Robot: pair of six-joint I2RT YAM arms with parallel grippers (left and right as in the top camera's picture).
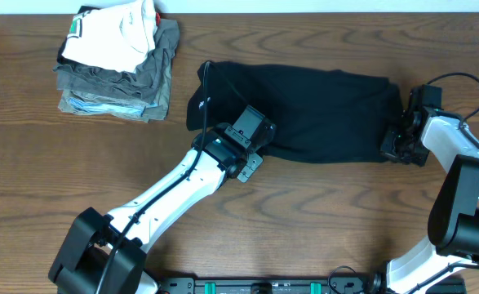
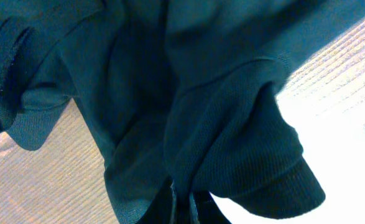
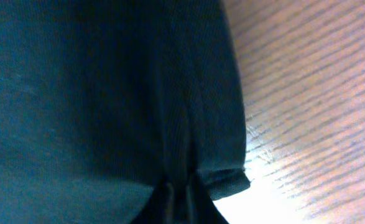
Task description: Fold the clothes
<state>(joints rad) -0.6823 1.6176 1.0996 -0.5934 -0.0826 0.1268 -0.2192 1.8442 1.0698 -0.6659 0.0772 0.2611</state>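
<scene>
The black garment (image 1: 321, 110) lies as a wide band across the middle of the wooden table. My left gripper (image 1: 254, 140) is at its front left edge and is shut on a pinch of the black fabric (image 2: 232, 143); the left wrist view (image 2: 182, 202) shows cloth bunched between the fingers. My right gripper (image 1: 396, 140) is at the garment's right end, shut on the black fabric (image 3: 107, 93); its fingertips (image 3: 181, 190) pinch a fold near the hem. A small white logo or tag shows near the garment's left end.
A stack of folded white, grey-olive and light blue garments (image 1: 118, 61) sits at the back left. Bare wooden table (image 1: 321, 220) lies in front of the black garment.
</scene>
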